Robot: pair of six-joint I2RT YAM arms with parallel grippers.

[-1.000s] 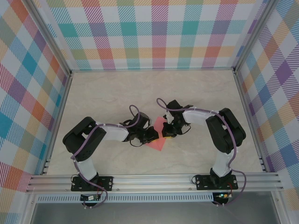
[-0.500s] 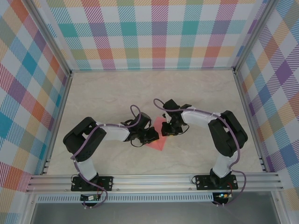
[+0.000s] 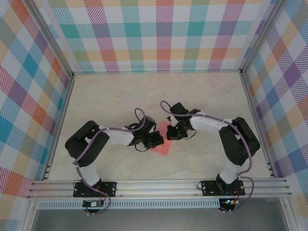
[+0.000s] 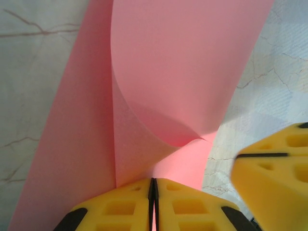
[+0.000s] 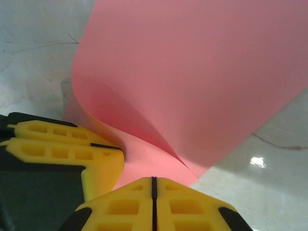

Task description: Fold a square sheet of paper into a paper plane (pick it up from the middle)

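Plaid walls [image 3: 159, 38] enclose a pale marbled table [image 3: 120, 96]. The left arm [image 3: 115, 137] and right arm [image 3: 211, 122] both reach in to the table's middle, and their wrists cover much of what lies there.

The square sheet of paper [image 3: 163, 147] lies between them on the table. From above a salmon-pink corner pointing toward the near edge is visible, as are a strip between the grippers and the far part of the sheet. Up close it is curled over on itself, one layer arching above another [image 4: 183, 62], with its far edges cut off [image 5: 202, 72].

The left gripper [image 4: 153, 185] has its yellow fingers pressed together on the sheet, a pink sliver showing in the seam. The right gripper [image 5: 154, 182] also has its fingers together, just beside the left gripper. The sheet's lower layer reaches its tips, but whether they pinch it is hard to tell.
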